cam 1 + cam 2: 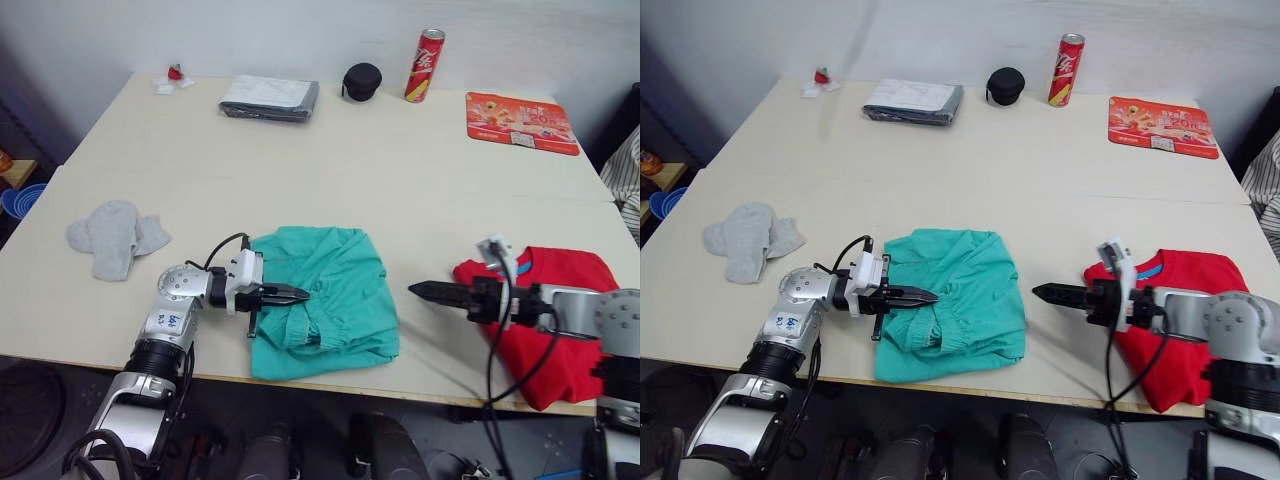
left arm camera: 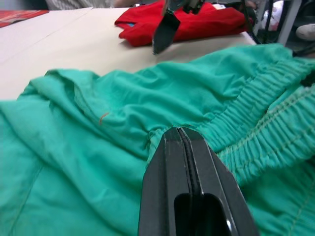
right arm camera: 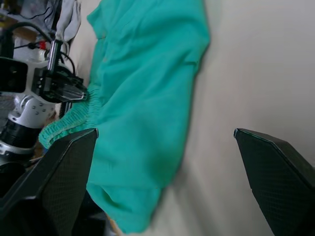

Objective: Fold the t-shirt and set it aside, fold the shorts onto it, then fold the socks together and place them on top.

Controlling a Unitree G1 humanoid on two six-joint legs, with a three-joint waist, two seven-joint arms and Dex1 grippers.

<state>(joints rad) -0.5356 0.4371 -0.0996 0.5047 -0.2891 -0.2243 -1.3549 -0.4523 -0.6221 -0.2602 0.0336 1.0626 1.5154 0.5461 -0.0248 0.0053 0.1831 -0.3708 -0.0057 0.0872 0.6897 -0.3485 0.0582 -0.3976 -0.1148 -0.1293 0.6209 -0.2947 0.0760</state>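
Note:
The teal shorts (image 1: 325, 300) lie bunched near the table's front edge, gathered waist toward me. My left gripper (image 1: 300, 295) reaches in over their left side. Its fingers (image 2: 187, 167) are pressed together, and fabric puckers at their tips, so it is shut on the shorts. My right gripper (image 1: 418, 291) hovers just right of the shorts, pointing at them. Its fingers (image 3: 59, 172) stand wide apart with nothing between them. The red t-shirt (image 1: 570, 285) lies folded at the front right, under my right arm. The light grey socks (image 1: 112, 236) lie flat at the left.
Along the table's far edge are a grey folded packet (image 1: 270, 97), a black round case (image 1: 361, 81), a red can (image 1: 424, 65) and a red mat (image 1: 520, 121). A small red item (image 1: 175, 72) sits at the far left corner. The table's front edge (image 1: 420, 390) runs just below the shorts.

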